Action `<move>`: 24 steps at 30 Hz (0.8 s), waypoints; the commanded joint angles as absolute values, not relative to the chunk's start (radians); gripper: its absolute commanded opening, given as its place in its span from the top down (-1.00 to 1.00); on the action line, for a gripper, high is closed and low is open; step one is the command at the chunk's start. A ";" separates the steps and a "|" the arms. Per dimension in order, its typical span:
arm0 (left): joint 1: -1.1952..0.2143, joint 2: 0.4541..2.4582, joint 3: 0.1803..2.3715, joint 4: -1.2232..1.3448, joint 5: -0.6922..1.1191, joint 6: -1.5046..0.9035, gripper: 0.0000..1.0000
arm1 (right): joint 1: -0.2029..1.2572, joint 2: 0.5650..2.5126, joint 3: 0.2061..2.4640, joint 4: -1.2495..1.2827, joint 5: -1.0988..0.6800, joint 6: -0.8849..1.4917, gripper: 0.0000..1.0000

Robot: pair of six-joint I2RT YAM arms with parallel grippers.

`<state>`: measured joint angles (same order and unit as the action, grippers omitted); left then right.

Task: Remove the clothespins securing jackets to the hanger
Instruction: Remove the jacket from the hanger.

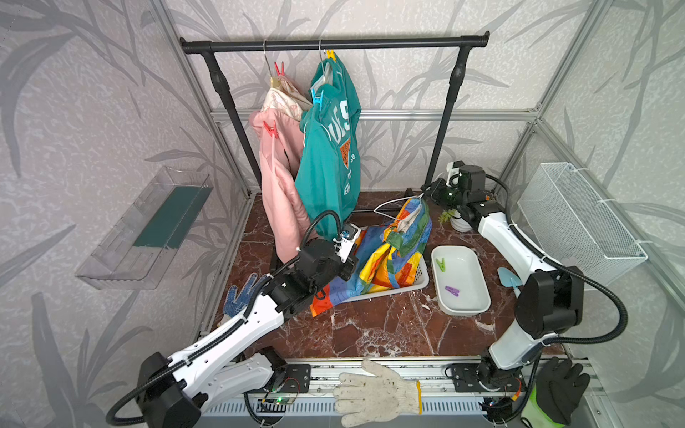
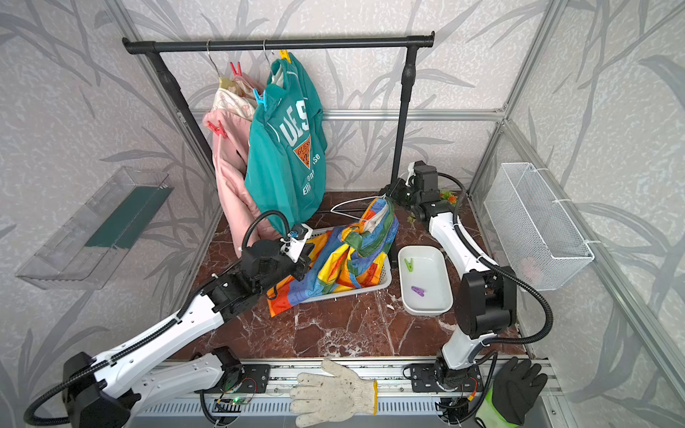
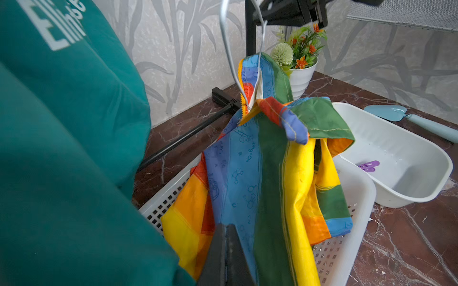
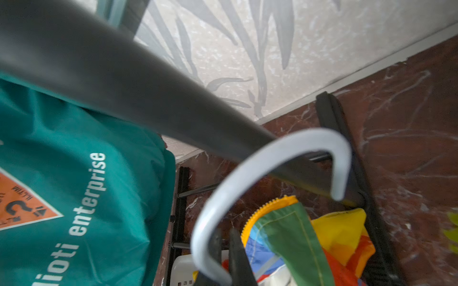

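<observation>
– Counting clothespins for you: two are off. The green clothespin point(image 1: 440, 264) and the purple clothespin point(image 1: 452, 291) both lie in the white tub point(image 1: 463, 313), on the table in front of the rail point(image 1: 333, 43), toward its right post.
– And my hands?
– Your right gripper point(image 4: 225, 232) has its jaws together on the wire of the white hanger point(image 1: 393, 203), low in front of the rail's right post. The rainbow jacket point(image 1: 385, 259) hangs from that hanger and slumps into the perforated basket point(image 1: 407, 287), below the rail's middle and toward you. I see no peg on it. Your left gripper point(image 3: 226, 226) has its fingers pressed together at that jacket's lower edge; whether a fold is pinched, I can't tell.
– What's left?
– Four, I judge. On the rail, the pink jacket point(image 1: 278, 192) carries an upper red clothespin point(image 1: 278, 69) just under the rail and a lower red clothespin point(image 1: 271, 129) on the shoulder. The teal jacket point(image 1: 326, 174), beside it toward the rail's middle, has the yellow clothespin point(image 1: 330, 55) just under the rail and the blue clothespin point(image 1: 317, 97) lower. You're about a third through.
</observation>
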<state>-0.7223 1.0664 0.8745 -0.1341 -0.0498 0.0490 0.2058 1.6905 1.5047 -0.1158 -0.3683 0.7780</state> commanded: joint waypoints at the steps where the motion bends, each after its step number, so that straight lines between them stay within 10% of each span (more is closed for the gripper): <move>1: -0.716 1.098 0.952 -0.223 -0.001 0.044 0.66 | 0.232 1.671 1.563 -0.086 -0.405 0.797 1.00; 6: -0.716 1.090 0.963 -0.308 0.130 0.057 0.10 | 0.248 1.661 1.579 -0.084 -0.402 0.809 1.00; 24: -0.829 1.180 0.990 -0.606 0.087 -0.108 0.11 | 0.273 1.633 1.623 -0.054 -0.449 0.827 1.00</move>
